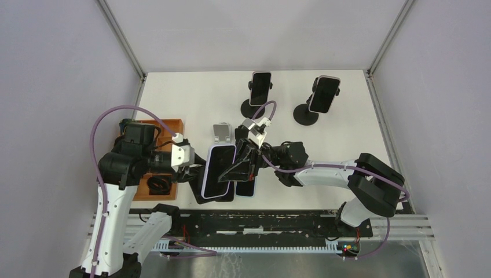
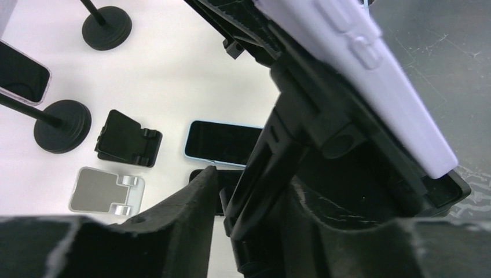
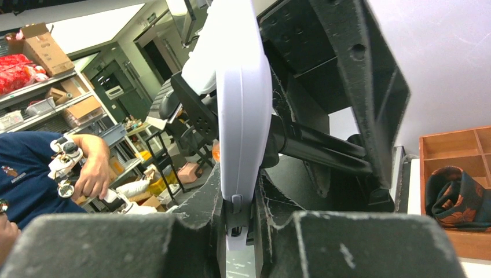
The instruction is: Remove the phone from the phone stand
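Observation:
A phone in a lilac case [image 1: 218,169] sits in a black phone stand [image 2: 272,156], held up above the table's front middle. My left gripper [image 1: 195,169] is closing on the stand; in the left wrist view the stand's black arm runs between my fingers [image 2: 185,208], with the phone's lilac edge [image 2: 370,75] above. My right gripper [image 1: 240,165] is shut on the phone's right edge. In the right wrist view the lilac phone [image 3: 240,116] stands edge-on between the jaws of my right gripper [image 3: 240,214], and the black stand [image 3: 347,87] is behind it.
Two more phones on round-based stands [image 1: 260,87] [image 1: 324,94] stand at the back. A silver folding stand [image 1: 222,132] and a black one [image 1: 241,132] sit mid-table. A blue-cased phone [image 2: 223,142] lies flat beneath. A wooden tray [image 1: 168,126] is at the left.

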`<state>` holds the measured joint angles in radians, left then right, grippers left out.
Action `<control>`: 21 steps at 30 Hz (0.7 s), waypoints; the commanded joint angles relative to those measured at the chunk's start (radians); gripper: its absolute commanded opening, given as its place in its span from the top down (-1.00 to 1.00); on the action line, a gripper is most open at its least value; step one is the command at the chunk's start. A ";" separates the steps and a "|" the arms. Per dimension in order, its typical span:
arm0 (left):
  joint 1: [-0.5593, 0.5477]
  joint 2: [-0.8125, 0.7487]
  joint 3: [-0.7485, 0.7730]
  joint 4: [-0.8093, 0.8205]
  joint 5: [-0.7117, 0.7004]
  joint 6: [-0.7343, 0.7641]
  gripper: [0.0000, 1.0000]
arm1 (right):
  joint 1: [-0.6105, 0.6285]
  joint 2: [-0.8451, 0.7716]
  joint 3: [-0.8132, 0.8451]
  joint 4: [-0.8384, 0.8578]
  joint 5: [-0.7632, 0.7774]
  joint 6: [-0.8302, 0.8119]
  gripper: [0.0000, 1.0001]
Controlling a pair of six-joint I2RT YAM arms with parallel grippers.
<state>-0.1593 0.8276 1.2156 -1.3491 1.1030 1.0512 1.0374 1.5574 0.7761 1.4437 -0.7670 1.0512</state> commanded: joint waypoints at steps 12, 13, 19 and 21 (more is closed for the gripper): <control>0.001 -0.037 0.008 -0.017 0.003 0.207 0.96 | -0.017 -0.084 0.114 -0.224 0.135 -0.119 0.45; 0.001 -0.033 0.011 -0.027 0.005 0.216 0.96 | -0.019 -0.092 0.111 -0.245 0.151 -0.127 0.38; 0.001 -0.017 0.029 -0.066 0.022 0.234 0.96 | -0.035 -0.128 0.110 -0.319 0.244 -0.144 0.10; 0.001 -0.012 0.035 -0.079 0.027 0.239 0.96 | -0.040 -0.139 0.111 -0.340 0.268 -0.151 0.00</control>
<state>-0.1516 0.8127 1.2125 -1.3705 1.0523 1.2308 1.0180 1.4712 0.8284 1.1191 -0.6498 0.9413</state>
